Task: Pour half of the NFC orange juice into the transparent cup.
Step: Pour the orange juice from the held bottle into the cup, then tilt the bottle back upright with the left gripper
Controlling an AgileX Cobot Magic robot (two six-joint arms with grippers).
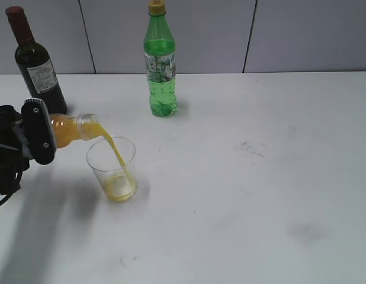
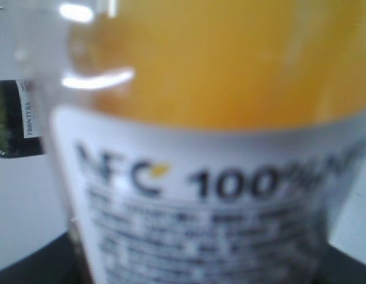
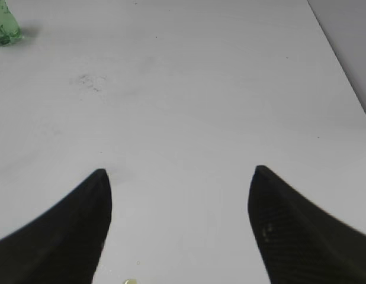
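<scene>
My left gripper (image 1: 38, 131) is shut on the NFC orange juice (image 1: 73, 128) and holds it tipped almost level, mouth to the right, above the transparent cup (image 1: 112, 168). A stream of orange juice runs from the mouth into the cup, which stands upright on the table with a little juice at its bottom. In the left wrist view the bottle (image 2: 212, 177) fills the frame, white label under orange liquid. My right gripper (image 3: 180, 177) is open and empty over bare table; it does not show in the exterior view.
A dark wine bottle (image 1: 38, 62) stands at the back left, just behind my left gripper. A green soda bottle (image 1: 160, 65) stands at the back centre; its base shows in the right wrist view (image 3: 4, 26). A small yellow drop (image 3: 129, 281) lies on the white table (image 1: 260, 177).
</scene>
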